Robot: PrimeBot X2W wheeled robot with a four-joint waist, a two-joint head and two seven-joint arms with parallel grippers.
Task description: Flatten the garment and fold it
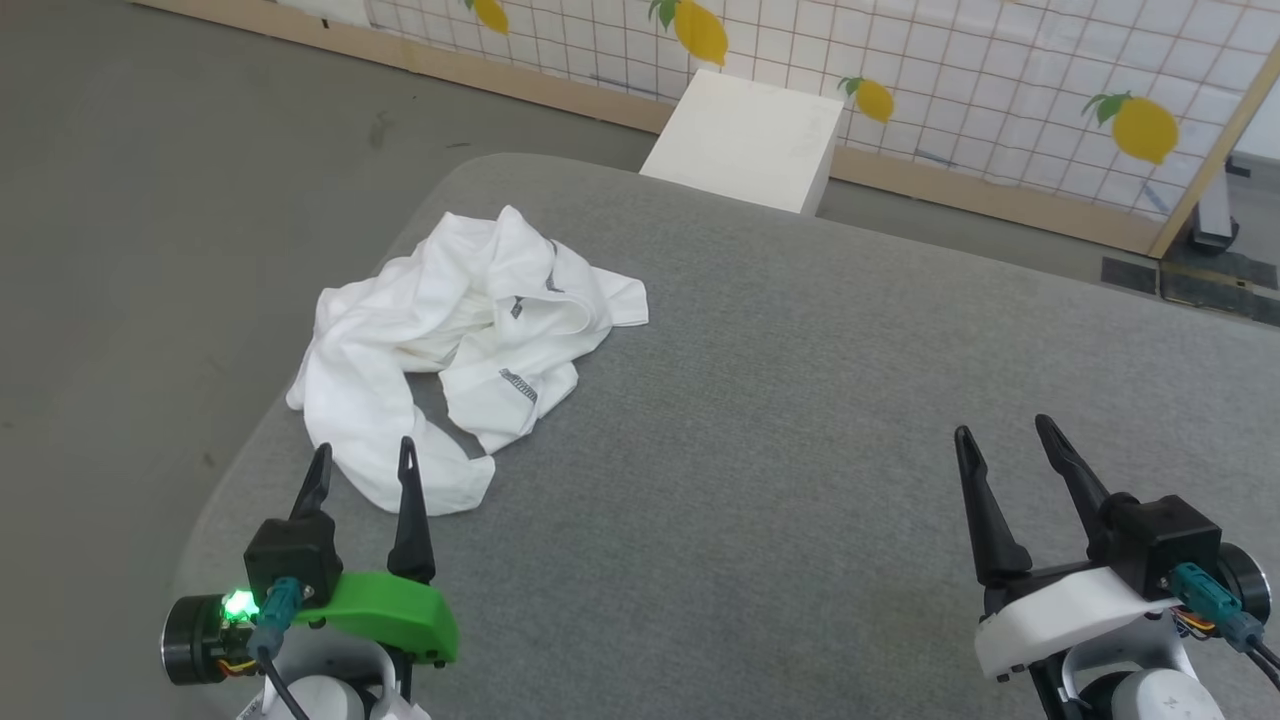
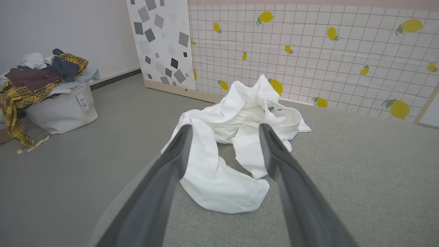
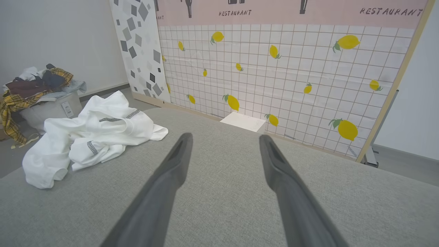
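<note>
The table (image 1: 800, 420) is a broad padded slab covered in grey woven cloth with a fine, felt-like grain, and its corners are rounded. On the table's left side, close to the edge, lies the shirt (image 1: 400, 310). It is soft white fabric, crumpled into a loose heap of rolls and deep creases. A short band of dark grey stitching (image 1: 518, 385) runs along one turned-up hem, and a small dark label (image 1: 516, 307) sits in the folds near the heap's middle. One thick, rounded lobe of the shirt reaches toward the table's near edge.

Over the table's near left part, the left gripper (image 1: 364, 447) stands with its two long, dark, tapering fingers spread wide and holding nothing. Its tips frame that nearest lobe. Over the table's near right part, above bare grey cloth, the right gripper (image 1: 1002, 426) is likewise spread wide and empty.

Beyond the table's far edge stands a rigid white box (image 1: 745, 135) with flat, smooth faces. Behind it is a wall panel (image 1: 1000, 80) printed with a thin grid and yellow lemons. Off the table's left side, on the smooth grey floor, a pale fabric basket (image 2: 61, 109) is heaped with mixed clothes (image 2: 41, 75), including yellow plaid.
</note>
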